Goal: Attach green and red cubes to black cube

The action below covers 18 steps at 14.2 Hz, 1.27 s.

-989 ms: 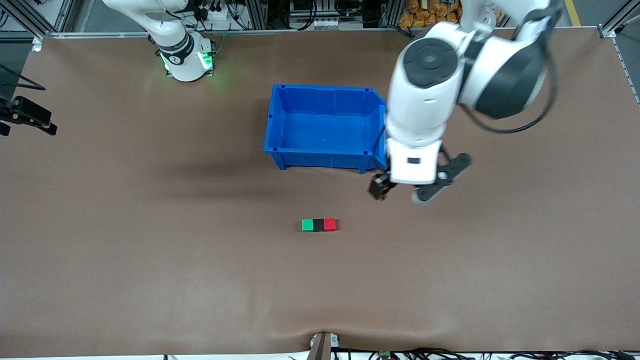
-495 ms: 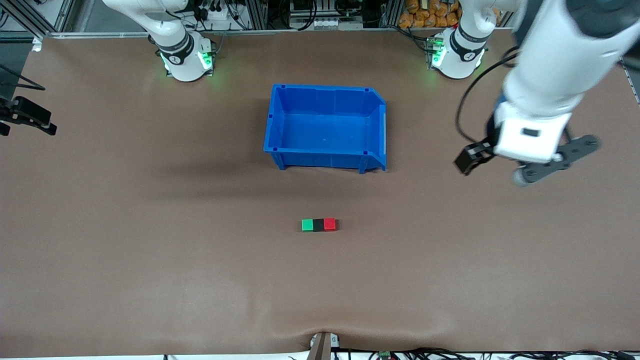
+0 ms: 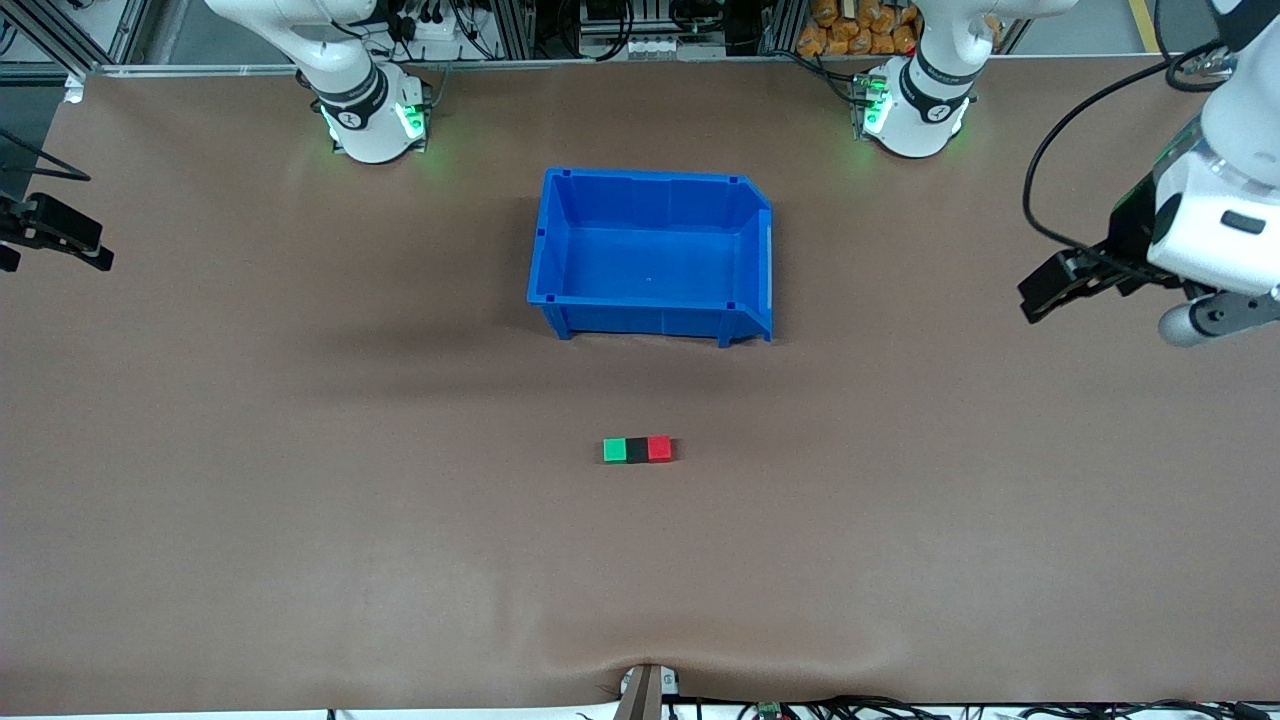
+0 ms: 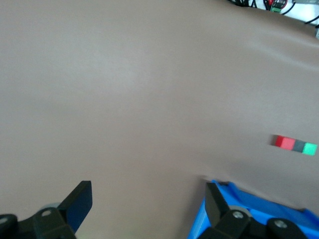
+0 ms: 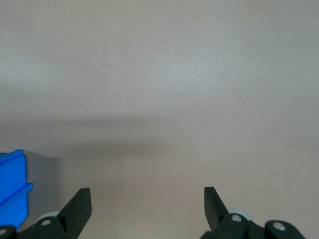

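Green cube (image 3: 614, 450), black cube (image 3: 636, 450) and red cube (image 3: 659, 448) lie in one touching row on the brown table, black in the middle, nearer the front camera than the blue bin (image 3: 650, 250). The left wrist view shows the same row: red cube (image 4: 285, 142), black cube (image 4: 298, 146), green cube (image 4: 310, 149). My left gripper (image 3: 1110, 310) hangs open and empty over bare table at the left arm's end, well away from the cubes. My right gripper (image 5: 147, 199) is open and empty over bare table.
The blue bin (image 4: 249, 209) is empty, its rim showing beside the left gripper's (image 4: 148, 199) finger; a corner of the bin (image 5: 12, 184) shows in the right wrist view. Both arm bases stand along the table edge farthest from the front camera.
The left arm has swung from beside the bin, near the cubes, out to the left arm's end of the table. The cube row has not moved.
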Motion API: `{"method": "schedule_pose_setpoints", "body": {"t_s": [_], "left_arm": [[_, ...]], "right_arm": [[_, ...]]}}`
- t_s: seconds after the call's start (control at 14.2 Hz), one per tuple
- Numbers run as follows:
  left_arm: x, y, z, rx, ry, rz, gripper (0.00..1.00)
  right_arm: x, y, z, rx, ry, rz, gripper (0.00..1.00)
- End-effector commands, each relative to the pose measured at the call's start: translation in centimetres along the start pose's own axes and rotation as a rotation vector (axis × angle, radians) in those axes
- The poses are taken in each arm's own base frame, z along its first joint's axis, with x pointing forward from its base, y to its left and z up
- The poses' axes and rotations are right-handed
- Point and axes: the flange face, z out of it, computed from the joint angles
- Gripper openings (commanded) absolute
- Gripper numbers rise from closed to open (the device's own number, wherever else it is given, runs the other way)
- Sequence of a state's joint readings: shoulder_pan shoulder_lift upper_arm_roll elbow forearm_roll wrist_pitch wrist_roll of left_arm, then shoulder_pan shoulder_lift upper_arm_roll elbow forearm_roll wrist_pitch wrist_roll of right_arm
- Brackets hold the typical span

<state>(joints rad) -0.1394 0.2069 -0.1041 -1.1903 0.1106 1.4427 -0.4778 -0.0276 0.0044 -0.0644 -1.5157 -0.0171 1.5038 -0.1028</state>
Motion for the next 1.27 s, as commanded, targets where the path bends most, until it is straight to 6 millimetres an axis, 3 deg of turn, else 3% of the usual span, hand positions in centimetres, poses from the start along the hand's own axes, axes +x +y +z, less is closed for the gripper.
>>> {"method": "schedule_pose_setpoints", "body": {"t_s": [0.0, 0.28, 0.42, 0.64, 1.2], "left_arm": [[-3.9, -5.8, 0.6, -0.059, 0.016, 0.037, 1.0], [-7.1, -10.2, 0.2, -0.049, 0.009, 0.041, 1.0], [-8.1, -11.3, -0.2, -0.05, 0.012, 0.075, 1.0], [-7.8, -12.7, -0.7, -0.039, -0.025, 0.069, 1.0], [-8.0, -11.4, -1.2, -0.02, -0.044, 0.096, 1.0]], "right_arm": [[-0.2, 0.0, -0.1, -0.012, 0.003, 0.007, 1.0], [-0.2, 0.2, -0.1, -0.012, 0.0, 0.01, 1.0], [-0.1, 0.2, 0.2, -0.012, -0.003, 0.01, 1.0], [-0.1, 0.4, 0.2, -0.011, -0.005, 0.013, 1.0], [0.0, 0.5, 0.4, -0.011, -0.01, 0.014, 1.0]]}}
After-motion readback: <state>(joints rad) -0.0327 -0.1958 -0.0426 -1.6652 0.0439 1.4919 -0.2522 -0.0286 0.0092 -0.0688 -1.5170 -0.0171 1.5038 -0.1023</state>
